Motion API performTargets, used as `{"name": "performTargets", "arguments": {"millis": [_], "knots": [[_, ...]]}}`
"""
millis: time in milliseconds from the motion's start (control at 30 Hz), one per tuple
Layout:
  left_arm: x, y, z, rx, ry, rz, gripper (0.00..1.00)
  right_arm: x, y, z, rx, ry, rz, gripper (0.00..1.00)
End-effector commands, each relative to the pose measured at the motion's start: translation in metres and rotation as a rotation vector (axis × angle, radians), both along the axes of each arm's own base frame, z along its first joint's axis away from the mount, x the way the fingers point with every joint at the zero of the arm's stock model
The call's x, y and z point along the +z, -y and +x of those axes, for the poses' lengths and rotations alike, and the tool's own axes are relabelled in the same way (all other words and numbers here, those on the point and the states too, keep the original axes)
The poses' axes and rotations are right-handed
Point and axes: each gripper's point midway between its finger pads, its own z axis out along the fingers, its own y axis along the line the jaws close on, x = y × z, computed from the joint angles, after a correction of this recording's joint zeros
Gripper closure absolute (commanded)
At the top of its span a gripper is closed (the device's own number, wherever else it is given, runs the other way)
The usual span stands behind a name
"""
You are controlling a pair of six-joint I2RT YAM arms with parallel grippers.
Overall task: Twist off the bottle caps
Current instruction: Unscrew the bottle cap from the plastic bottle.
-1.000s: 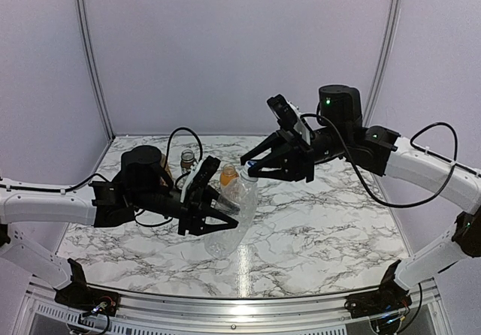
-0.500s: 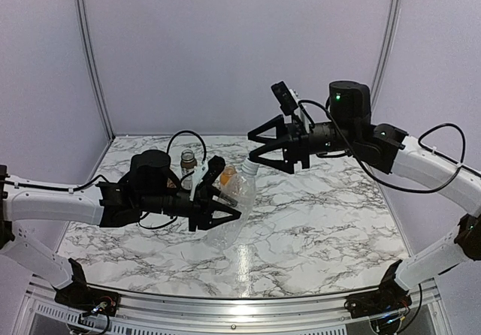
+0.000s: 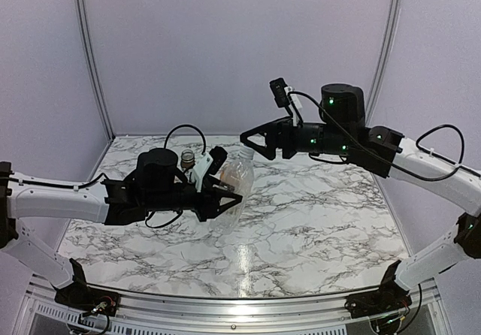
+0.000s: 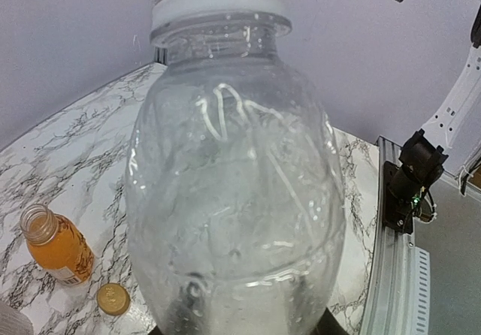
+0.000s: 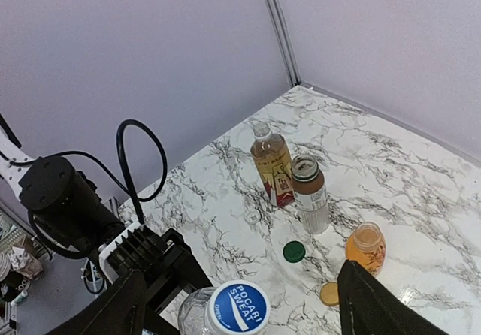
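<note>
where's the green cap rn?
Right wrist view: the dark green cap lies loose on the marble table beside the short clear bottle, with the orange cap and orange juice bottle close by.

A: Which surfaces shine?
B: The table point(image 3: 323, 230): smooth, glossy, white with grey marble veining. The tall bottle point(image 4: 233, 200) is thin clear plastic, ribbed, catching highlights.
A: And the caps?
B: All smooth plastic: the blue-and-white cap point(image 5: 239, 307) printed on top, the green cap point(image 5: 294, 252) plain, the orange cap point(image 4: 113, 299) ridged at its edge. The tea bottle point(image 5: 273, 166) bears a printed red label.
A: The machine?
B: The left arm point(image 3: 52, 200) has smooth white plastic covers; the right gripper's fingers point(image 5: 124, 309) are matt black. The rail point(image 3: 225, 305) is pale metal; the wall point(image 3: 225, 49) matt.
</note>
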Motion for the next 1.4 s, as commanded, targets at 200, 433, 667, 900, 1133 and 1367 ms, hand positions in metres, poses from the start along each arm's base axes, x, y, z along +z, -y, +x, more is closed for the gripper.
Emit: {"name": "performTargets", "arguments": {"millis": [200,433,667,900,1133,1367], "knots": [[0.011,0.001,0.009,0.06,0.016,-0.011,0.77,-0.004,-0.018,0.006,-0.018,-0.051,0.0,0.39],[0.008,-0.002,0.01,0.07,0.018,-0.003,0.77,-0.008,-0.025,0.003,0.021,-0.057,0.008,0.58],[0.009,-0.004,0.01,0.077,0.024,-0.001,0.77,-0.014,-0.028,0.002,0.034,-0.071,0.001,0.59],[0.008,-0.005,0.011,0.083,0.026,0.002,0.77,-0.011,-0.028,0.0,0.045,-0.062,0.011,0.76],[0.009,-0.007,0.011,0.088,0.032,0.0,0.77,-0.001,-0.022,-0.005,0.063,0.02,0.023,1.0],[0.017,-0.002,-0.021,-0.1,0.039,-0.028,0.77,0.012,-0.006,-0.029,0.267,0.19,0.086,1.0]]}}
